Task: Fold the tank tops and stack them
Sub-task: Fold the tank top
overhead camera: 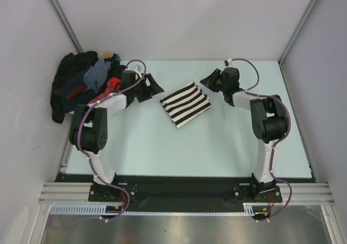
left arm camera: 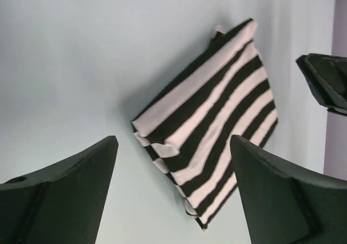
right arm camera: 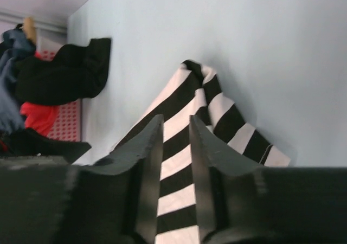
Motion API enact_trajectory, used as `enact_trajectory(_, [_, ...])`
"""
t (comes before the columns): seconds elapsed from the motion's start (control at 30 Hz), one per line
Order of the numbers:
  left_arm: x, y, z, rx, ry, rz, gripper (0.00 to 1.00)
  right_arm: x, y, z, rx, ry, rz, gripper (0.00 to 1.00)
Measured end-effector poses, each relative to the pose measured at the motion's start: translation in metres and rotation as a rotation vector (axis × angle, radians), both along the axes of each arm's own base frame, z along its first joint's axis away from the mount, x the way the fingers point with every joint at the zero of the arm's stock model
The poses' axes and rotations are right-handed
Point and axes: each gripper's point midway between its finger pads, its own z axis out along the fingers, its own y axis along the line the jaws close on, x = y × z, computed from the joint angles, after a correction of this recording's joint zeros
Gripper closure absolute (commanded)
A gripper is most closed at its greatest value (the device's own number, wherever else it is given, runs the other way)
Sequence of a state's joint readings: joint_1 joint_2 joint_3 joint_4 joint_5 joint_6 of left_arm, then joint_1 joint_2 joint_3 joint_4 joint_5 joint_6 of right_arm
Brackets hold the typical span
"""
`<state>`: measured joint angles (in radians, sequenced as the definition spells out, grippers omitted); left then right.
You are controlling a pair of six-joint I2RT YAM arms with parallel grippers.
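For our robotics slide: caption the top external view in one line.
Folded striped tank top on the table between left gripper and right gripper; clothes pile far left.

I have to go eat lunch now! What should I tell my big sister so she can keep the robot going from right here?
Hands: the left gripper has its fingers wide open and empty, just left of the striped tank top. The right gripper has its fingers slightly apart and empty, by the top's far right corner.
Things: the striped tank top lies folded into a small square mid-table, and neither gripper touches it. The heap of clothes sits at the far left corner.
Done: striped top folded.
Left: probably pull the next top from the heap, fold it and stack it on the striped one.
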<state>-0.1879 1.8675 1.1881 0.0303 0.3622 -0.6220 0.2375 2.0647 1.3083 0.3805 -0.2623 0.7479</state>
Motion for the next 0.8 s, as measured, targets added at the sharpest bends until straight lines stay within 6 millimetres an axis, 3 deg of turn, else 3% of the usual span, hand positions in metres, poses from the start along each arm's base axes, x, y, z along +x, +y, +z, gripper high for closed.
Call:
enact_trajectory(0.07, [-0.003, -0.007, 0.013, -0.003, -0.032, -0.028, 0.21, -0.008, 0.004, 0.008, 0.022, -0.017, 0.034, 0.78])
enact_trajectory(0.13, [-0.007, -0.021, 0.022, -0.014, -0.054, -0.069, 0.29, -0.016, 0.007, 0.012, 0.046, -0.026, 0.063, 0.91])
enact_trajectory(0.17, [-0.009, -0.031, 0.026, -0.024, -0.063, -0.097, 0.40, -0.019, 0.010, 0.013, 0.064, -0.026, 0.079, 0.99])
enact_trajectory(0.33, [-0.017, -0.080, 0.037, -0.094, -0.094, -0.205, 0.56, -0.038, 0.024, 0.011, 0.174, -0.013, 0.133, 1.00])
enact_trajectory(0.43, [-0.017, -0.095, 0.025, -0.127, -0.073, -0.220, 0.67, -0.055, 0.026, -0.006, 0.232, 0.019, 0.144, 1.00])
enact_trajectory(0.57, [-0.007, -0.086, -0.015, -0.138, 0.003, -0.173, 0.74, -0.069, 0.024, -0.048, 0.276, 0.099, 0.134, 1.00])
enact_trajectory(0.67, [0.001, -0.070, -0.044, -0.130, 0.064, -0.124, 0.74, -0.074, 0.015, -0.077, 0.304, 0.156, 0.105, 1.00])
enact_trajectory(0.73, [0.004, -0.060, -0.055, -0.127, 0.088, -0.096, 0.71, -0.073, 0.007, -0.081, 0.335, 0.163, 0.090, 1.00])
enact_trajectory(0.8, [0.008, -0.054, -0.055, -0.125, 0.083, -0.083, 0.60, -0.069, -0.002, -0.079, 0.339, 0.150, 0.075, 1.00])
